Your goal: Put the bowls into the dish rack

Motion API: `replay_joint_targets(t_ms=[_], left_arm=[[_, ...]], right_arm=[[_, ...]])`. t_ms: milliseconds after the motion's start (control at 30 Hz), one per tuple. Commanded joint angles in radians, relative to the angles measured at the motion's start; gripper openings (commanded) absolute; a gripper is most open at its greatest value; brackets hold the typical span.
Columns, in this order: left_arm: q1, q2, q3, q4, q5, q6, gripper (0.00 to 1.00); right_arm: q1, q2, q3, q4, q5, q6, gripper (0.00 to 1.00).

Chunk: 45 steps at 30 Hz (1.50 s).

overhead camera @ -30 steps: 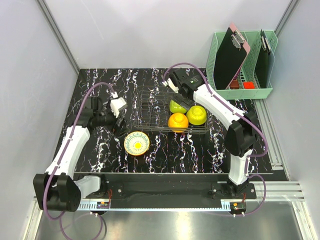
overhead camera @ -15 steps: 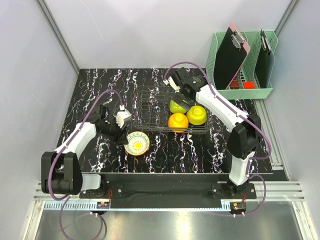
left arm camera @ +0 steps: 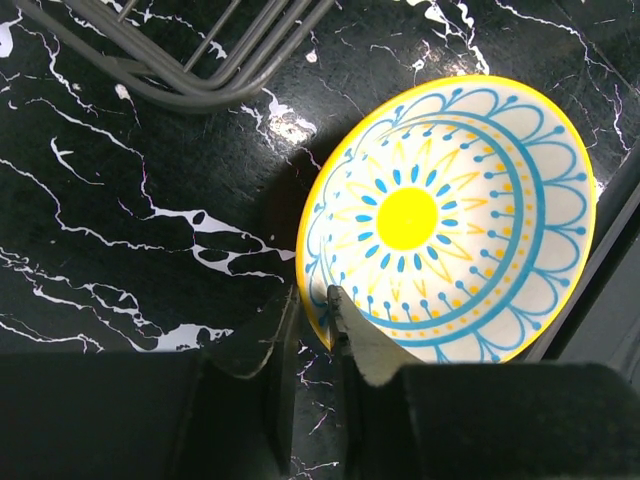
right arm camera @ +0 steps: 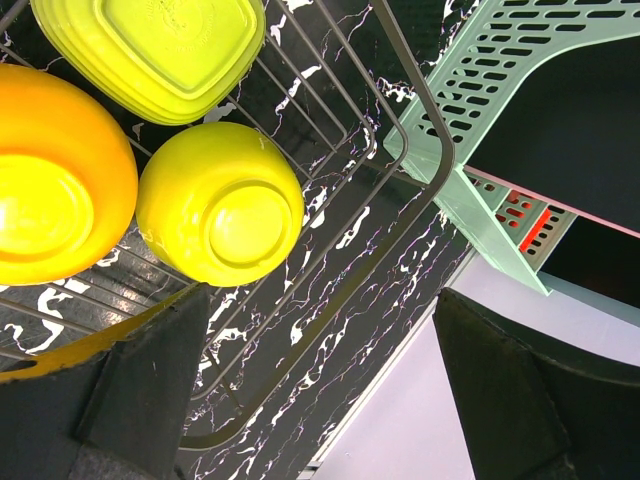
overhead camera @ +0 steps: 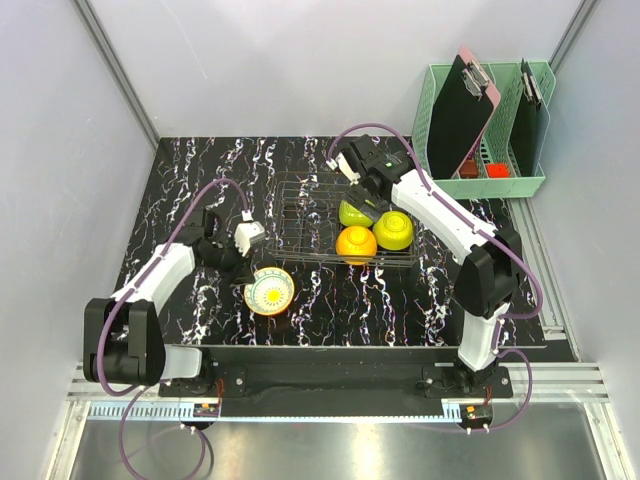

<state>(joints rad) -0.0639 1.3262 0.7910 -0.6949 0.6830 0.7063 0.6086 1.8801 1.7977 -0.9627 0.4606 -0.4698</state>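
Your left hand [left arm camera: 315,318] is clamped on the rim of the cream-white bowl [left arm camera: 450,220], with one finger inside and one outside. The bowl sits tilted at the desk [overhead camera: 180,180], just off the 7 o'clock corner of the dish rack [overhead camera: 300,215]. Your right hand [overhead camera: 364,198] hangs over the rack's 3 o'clock end, fingers spread wide, gripping nothing. There the lime green bowl [right arm camera: 150,50], yellow-green bowl [right arm camera: 220,205] and orange bowl [right arm camera: 50,190] lie bottom-up, packed close.

Left tool [left arm camera: 312,300] now around cream-white bowl [left arm camera: 440,215] rim, bowl newly tilted.
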Motion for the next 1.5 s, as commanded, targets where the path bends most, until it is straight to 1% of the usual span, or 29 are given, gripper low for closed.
replay_joint_targets(t_ms=[0,33,67,233,467,567,600,700,733,800,833,1033,1267,1467], left_arm=[[-0.013,0.011,0.010,0.018,0.018,0.002,0.25],[-0.014,0.011,0.011,0.018,0.018,0.001,0.36],[-0.016,0.011,0.013,0.017,0.018,-0.002,0.37],[-0.033,0.011,0.014,0.017,0.020,-0.013,0.39],[-0.059,0.021,0.017,0.017,0.015,-0.022,0.32],[-0.070,0.025,0.020,0.018,0.013,-0.028,0.26],[-0.071,0.028,0.020,0.017,0.012,-0.028,0.22],[-0.079,0.028,0.024,0.015,0.006,-0.031,0.16],[-0.080,0.028,0.025,0.017,0.003,-0.031,0.11],[-0.086,0.028,0.028,0.017,-0.003,-0.034,0.05],[-0.086,0.028,0.031,0.017,-0.008,-0.036,0.00],[-0.086,-0.007,0.082,0.012,-0.023,-0.064,0.00],[-0.086,-0.065,0.191,-0.026,-0.010,-0.085,0.00],[-0.086,-0.065,0.214,-0.066,0.004,-0.071,0.00]], right_arm=[[0.005,-0.033,0.011,0.027,0.018,0.014,1.00],[0.003,-0.035,0.009,0.027,0.018,0.014,1.00],[0.003,-0.035,0.008,0.025,0.018,0.014,1.00],[0.005,-0.033,0.008,0.030,0.019,0.014,1.00],[0.006,-0.038,0.002,0.032,0.016,0.014,1.00],[0.003,-0.039,0.000,0.032,0.016,0.014,1.00],[0.005,-0.039,0.000,0.033,0.016,0.014,1.00],[0.005,-0.038,0.000,0.035,0.016,0.014,1.00],[0.005,-0.036,0.000,0.035,0.018,0.014,1.00],[0.003,-0.035,0.002,0.035,0.018,0.014,1.00],[0.003,-0.035,0.003,0.035,0.019,0.014,1.00],[0.006,-0.035,0.003,0.035,0.018,0.014,1.00],[0.005,-0.033,0.003,0.035,0.018,0.014,1.00],[0.005,-0.029,0.005,0.035,0.021,0.014,1.00]])
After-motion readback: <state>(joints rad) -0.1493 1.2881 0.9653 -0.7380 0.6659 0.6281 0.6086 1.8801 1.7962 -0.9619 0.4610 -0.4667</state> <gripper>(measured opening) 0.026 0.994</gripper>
